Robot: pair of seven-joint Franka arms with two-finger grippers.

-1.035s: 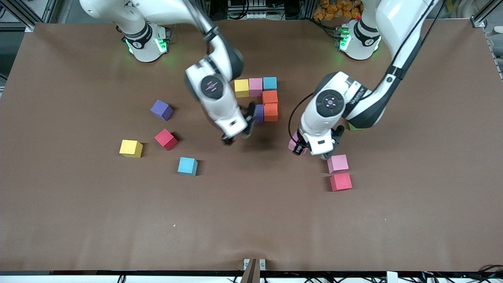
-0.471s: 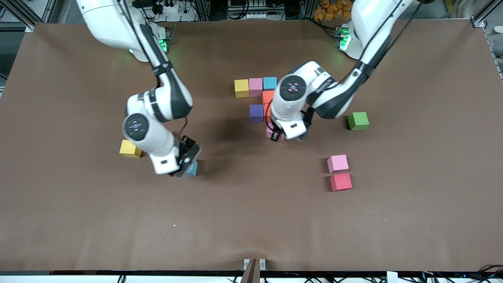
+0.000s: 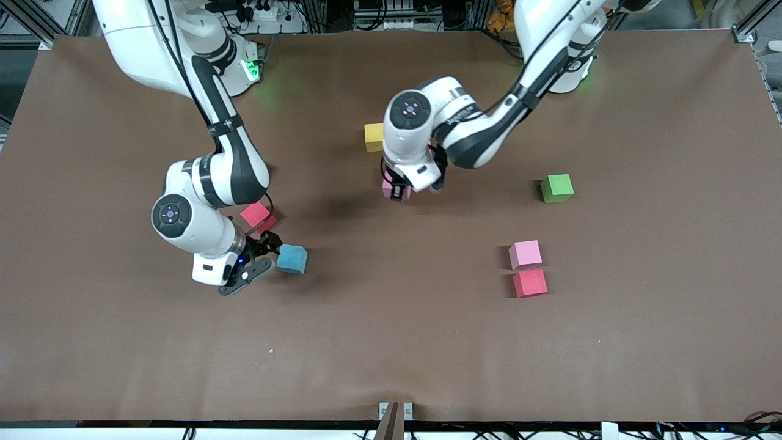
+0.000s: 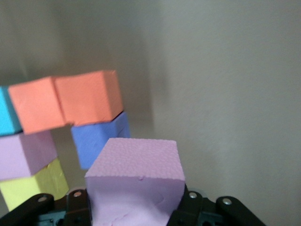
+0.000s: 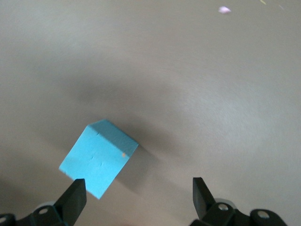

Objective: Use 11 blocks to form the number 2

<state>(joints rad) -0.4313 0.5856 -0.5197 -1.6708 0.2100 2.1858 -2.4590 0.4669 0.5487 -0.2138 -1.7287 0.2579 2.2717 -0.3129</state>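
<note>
Front view: left gripper (image 3: 400,188) pinches a pink block (image 3: 391,189) over the part-built figure beside the yellow block (image 3: 373,137); right gripper (image 3: 256,261), jaws spread, sits just beside a loose light blue block (image 3: 292,258). Left wrist view: pink block fills the jaws, orange blocks (image 4: 66,100) below. Right wrist view: light blue block lies skewed near one finger (image 5: 74,195), off-centre between them.

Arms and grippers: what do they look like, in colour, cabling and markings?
Both arms are glossy white with dark grey joint bands. Each wrist carries a round black cap with small pink lights. A thin black cable runs along each arm. The bases glow green. The left gripper and right gripper are black, with screw heads showing on the jaws in the wrist views.
</note>
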